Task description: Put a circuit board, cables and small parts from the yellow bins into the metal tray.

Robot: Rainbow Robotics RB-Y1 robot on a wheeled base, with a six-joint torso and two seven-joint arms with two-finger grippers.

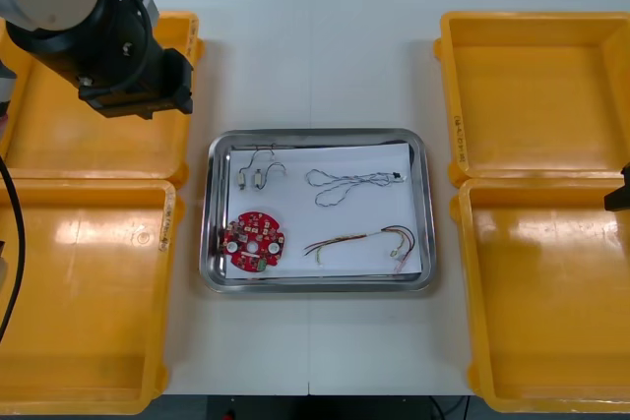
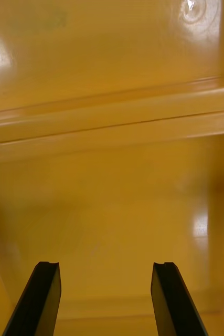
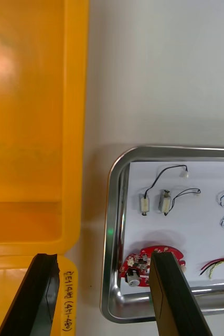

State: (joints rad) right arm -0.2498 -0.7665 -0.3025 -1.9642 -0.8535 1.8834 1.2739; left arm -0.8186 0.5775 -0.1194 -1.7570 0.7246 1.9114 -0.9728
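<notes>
we find the table open at 12 and 6 o'clock of the metal tray | its middle free | circuit board blocks 7, small metal parts 11 | left arm stands at 10

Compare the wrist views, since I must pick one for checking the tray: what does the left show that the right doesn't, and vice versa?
Left wrist extra: metal tray with circuit board, two small metal parts, cable ends; table. Right wrist extra: adjoining rims of the right bins. Shared: yellow bin floor; left gripper and right gripper open.

Light table: metal tray at centre, two yellow bins each side.
</notes>
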